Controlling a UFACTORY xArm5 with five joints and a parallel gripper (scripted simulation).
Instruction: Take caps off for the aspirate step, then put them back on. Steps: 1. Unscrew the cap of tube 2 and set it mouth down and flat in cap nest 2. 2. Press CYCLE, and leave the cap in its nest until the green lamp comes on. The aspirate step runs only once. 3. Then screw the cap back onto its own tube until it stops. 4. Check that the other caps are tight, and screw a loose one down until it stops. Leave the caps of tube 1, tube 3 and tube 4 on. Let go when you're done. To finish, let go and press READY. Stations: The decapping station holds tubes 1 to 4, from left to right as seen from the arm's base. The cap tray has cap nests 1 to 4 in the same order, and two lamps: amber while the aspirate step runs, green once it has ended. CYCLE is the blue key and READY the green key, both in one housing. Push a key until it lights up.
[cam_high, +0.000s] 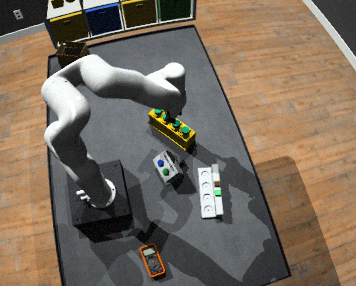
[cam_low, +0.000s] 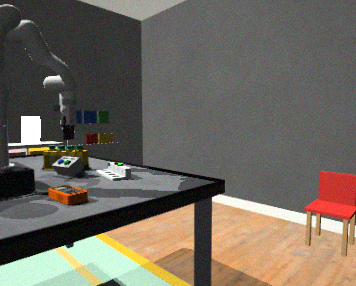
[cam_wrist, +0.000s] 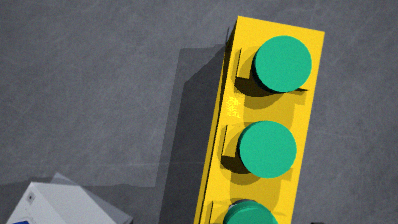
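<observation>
The yellow decapping station (cam_high: 172, 128) stands mid-table with green caps on its tubes; three caps show clearly and one is partly hidden under my gripper (cam_high: 170, 117). The gripper hovers above the station near tube 2, partly open, with nothing between the fingers. The wrist view shows the station (cam_wrist: 260, 135) from above with three green caps (cam_wrist: 267, 149) and no fingers. The white cap tray (cam_high: 210, 192) has empty nests and its green lamp (cam_high: 217, 191) is lit. The key housing (cam_high: 167, 168) holds the blue CYCLE key (cam_high: 160, 162) and the green READY key (cam_high: 165, 172).
An orange multimeter (cam_high: 152, 260) lies near the table's front edge. The arm's black base (cam_high: 97, 197) stands at the left. Coloured storage bins (cam_high: 120, 15) line the far wall. A corner of the key housing (cam_wrist: 65, 202) shows in the wrist view.
</observation>
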